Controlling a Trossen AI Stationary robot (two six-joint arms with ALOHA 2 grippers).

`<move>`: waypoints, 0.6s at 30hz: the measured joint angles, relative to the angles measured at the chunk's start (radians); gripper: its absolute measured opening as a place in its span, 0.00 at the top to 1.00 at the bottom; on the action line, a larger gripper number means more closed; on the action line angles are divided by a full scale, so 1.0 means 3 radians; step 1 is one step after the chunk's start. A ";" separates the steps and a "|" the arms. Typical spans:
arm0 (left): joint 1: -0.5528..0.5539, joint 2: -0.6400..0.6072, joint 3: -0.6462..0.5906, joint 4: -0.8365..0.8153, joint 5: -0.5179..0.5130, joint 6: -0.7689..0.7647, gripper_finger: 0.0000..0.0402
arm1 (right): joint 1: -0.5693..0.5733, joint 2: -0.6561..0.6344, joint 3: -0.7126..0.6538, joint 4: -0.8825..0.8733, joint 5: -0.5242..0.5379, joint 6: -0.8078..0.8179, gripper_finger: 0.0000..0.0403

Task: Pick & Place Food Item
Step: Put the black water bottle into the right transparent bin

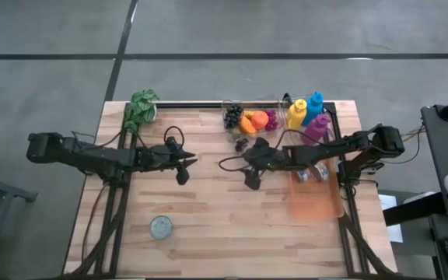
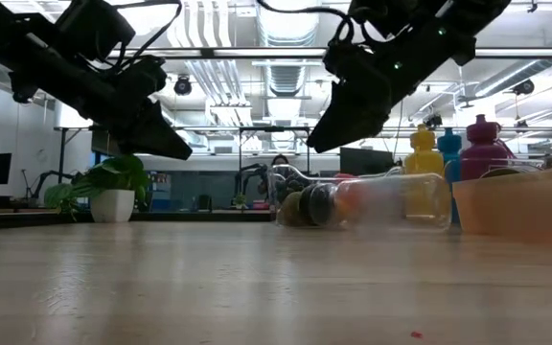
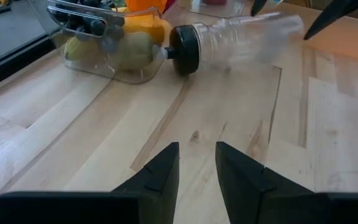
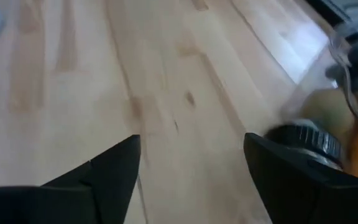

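A pale wooden table (image 1: 208, 225) of butcher-block planks stands on a grey floor. In the low view, a workshop with ceiling pipes and strip lights lies behind it.

Taking the table as a clock face in the high view, a potted plant (image 1: 141, 107) sits at eleven o'clock. A clear container of toy fruit (image 1: 249, 119) sits at about one, with yellow, blue and magenta bottles (image 1: 307, 113) just beside it. An orange tray (image 1: 315, 201) lies at four, and a small round tin (image 1: 161, 227) at seven.

The left gripper (image 1: 183, 173) hangs above the middle, its fingers slightly parted, gripping nothing. The right gripper (image 1: 251, 180) hovers near centre, jaws spread wide and empty. A clear black-capped bottle (image 3: 229, 40) lies on its side beside the fruit container.
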 joint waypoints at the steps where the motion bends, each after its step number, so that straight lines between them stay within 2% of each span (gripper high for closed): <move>1: 0.0000 0.0000 0.0000 0.0000 0.0000 0.0000 0.73 | -0.0011 0.0001 0.0018 -0.0086 0.0008 0.0022 0.28; 9: 0.0000 0.0000 0.0000 0.0000 0.0000 -0.0025 0.73 | -0.0095 0.0002 0.0033 -0.0324 0.0277 0.0009 0.19; 18: 0.0000 0.0000 0.0001 0.0000 0.0000 -0.0027 0.73 | -0.0231 0.0002 0.0033 -0.0394 0.0287 -0.0073 0.12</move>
